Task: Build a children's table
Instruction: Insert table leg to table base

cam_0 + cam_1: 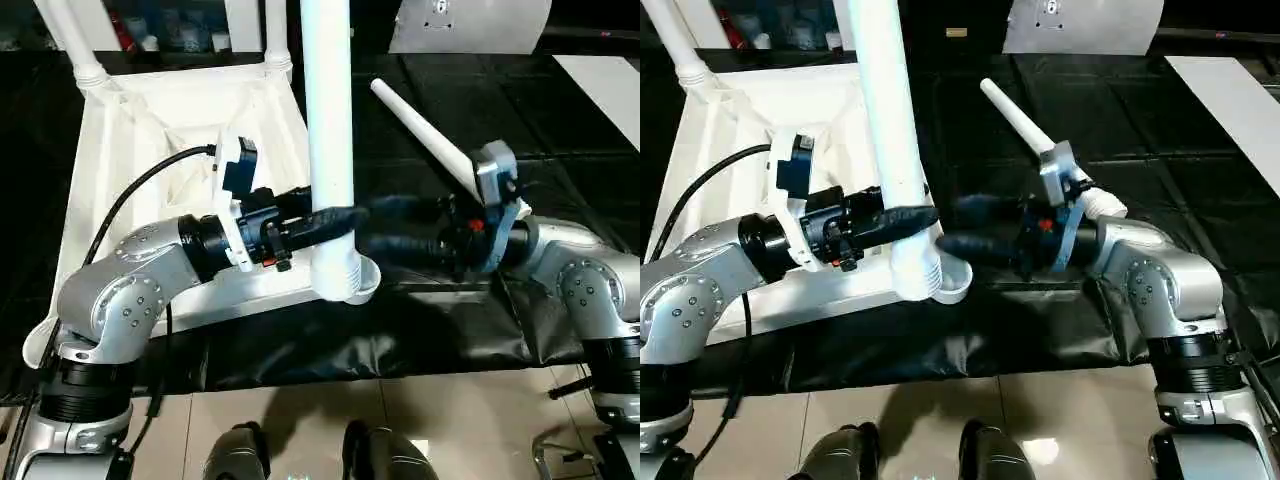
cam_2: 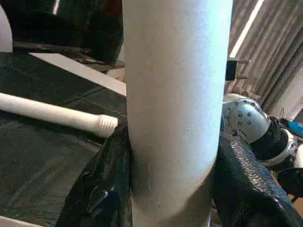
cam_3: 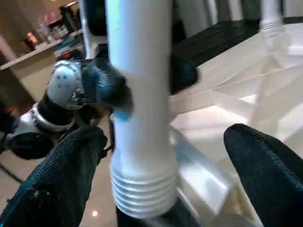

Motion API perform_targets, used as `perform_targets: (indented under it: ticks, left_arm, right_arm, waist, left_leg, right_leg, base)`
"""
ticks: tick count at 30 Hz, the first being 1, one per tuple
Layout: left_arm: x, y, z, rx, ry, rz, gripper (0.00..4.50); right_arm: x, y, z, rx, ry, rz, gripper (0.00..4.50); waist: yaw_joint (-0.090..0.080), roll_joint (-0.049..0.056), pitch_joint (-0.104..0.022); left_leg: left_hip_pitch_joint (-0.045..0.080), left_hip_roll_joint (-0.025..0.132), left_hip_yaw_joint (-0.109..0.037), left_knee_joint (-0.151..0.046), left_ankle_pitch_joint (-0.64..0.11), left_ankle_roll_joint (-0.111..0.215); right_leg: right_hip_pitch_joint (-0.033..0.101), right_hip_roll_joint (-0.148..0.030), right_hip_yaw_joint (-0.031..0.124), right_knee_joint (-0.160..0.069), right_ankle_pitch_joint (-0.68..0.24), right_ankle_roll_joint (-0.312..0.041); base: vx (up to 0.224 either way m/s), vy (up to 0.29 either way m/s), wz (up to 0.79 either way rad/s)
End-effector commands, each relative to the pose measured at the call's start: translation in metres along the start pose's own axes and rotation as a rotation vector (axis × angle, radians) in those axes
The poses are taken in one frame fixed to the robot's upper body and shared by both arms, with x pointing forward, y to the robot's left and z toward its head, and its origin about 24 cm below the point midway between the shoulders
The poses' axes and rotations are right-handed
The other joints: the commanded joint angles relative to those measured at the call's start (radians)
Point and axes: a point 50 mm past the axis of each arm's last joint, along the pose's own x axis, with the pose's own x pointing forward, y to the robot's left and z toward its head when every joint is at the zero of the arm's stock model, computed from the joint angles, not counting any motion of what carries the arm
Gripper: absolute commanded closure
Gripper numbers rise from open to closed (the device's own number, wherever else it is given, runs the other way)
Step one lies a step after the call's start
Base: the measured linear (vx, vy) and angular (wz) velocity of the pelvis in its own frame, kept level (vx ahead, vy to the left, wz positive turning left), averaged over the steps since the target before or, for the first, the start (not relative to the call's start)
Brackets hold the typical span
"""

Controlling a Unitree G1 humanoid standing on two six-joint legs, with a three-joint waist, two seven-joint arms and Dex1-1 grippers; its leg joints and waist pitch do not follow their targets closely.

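The children's table top (image 1: 150, 130) lies upside down on the left of the black worktable, ribs facing up. Two white legs (image 1: 70, 40) stand in its far corners. A third leg (image 1: 328, 100) stands upright at the near right corner socket (image 1: 366, 282), and its threaded end (image 3: 144, 189) still shows above the socket. My left gripper (image 1: 335, 222) is shut on this leg from the left, its black fingers (image 2: 99, 189) pressed to both sides. My right gripper (image 1: 395, 228) is open just to the right of the leg, with fingers (image 3: 61, 179) spread either side without touching it.
A fourth loose leg (image 1: 420, 130) lies slanted on the black cover (image 1: 560, 150) behind my right wrist. A white sheet (image 1: 610, 85) lies at the far right and a grey panel (image 1: 470, 25) at the back. The worktable's front edge runs just below the socket, with tiled floor beneath.
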Motion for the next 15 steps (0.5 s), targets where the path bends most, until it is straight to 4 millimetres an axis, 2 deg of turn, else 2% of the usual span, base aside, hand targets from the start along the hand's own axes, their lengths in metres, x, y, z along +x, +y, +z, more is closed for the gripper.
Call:
perform_targets:
  ticks: [1,6,11,15]
  left_arm:
    - [0.007,-0.007,0.004,0.053,0.005,-0.047,2.48]
    - [0.014,-0.011,0.003,0.073,0.002,-0.059,2.48]
    - [0.019,-0.016,0.002,0.108,0.013,-0.085,2.48]
    - [0.024,-0.02,0.0,0.151,0.033,-0.106,2.48]
  right_arm:
    - [0.005,0.004,-0.001,-0.013,0.036,0.03,0.04]
    - [0.015,0.002,-0.006,-0.015,0.069,0.029,0.04]
    - [0.022,0.001,-0.009,0.0,0.078,0.035,0.04]
    - [0.025,-0.001,-0.009,0.008,0.081,0.039,0.38]
  waist:
    - [0.003,0.005,-0.107]
    - [0.001,-0.001,-0.106]
    - [0.001,0.0,-0.105]
    - [-0.001,-0.001,-0.106]
  left_leg:
    - [0.024,0.051,-0.018,-0.059,-0.136,0.072]
    - [0.022,0.051,-0.018,-0.059,-0.134,0.069]
    - [0.021,0.051,-0.019,-0.06,-0.134,0.068]
    - [0.023,0.051,-0.019,-0.059,-0.132,0.068]
  right_leg:
    - [0.073,-0.084,0.062,-0.07,-0.325,-0.181]
    - [0.074,-0.086,0.063,-0.072,-0.336,-0.177]
    - [0.074,-0.087,0.063,-0.071,-0.343,-0.168]
    - [0.074,-0.086,0.063,-0.071,-0.339,-0.167]
  base:
    - [0.0,0.0,0.0]
    - [0.0,0.0,0.0]
    - [0.0,0.0,0.0]
    - [0.0,0.0,0.0]
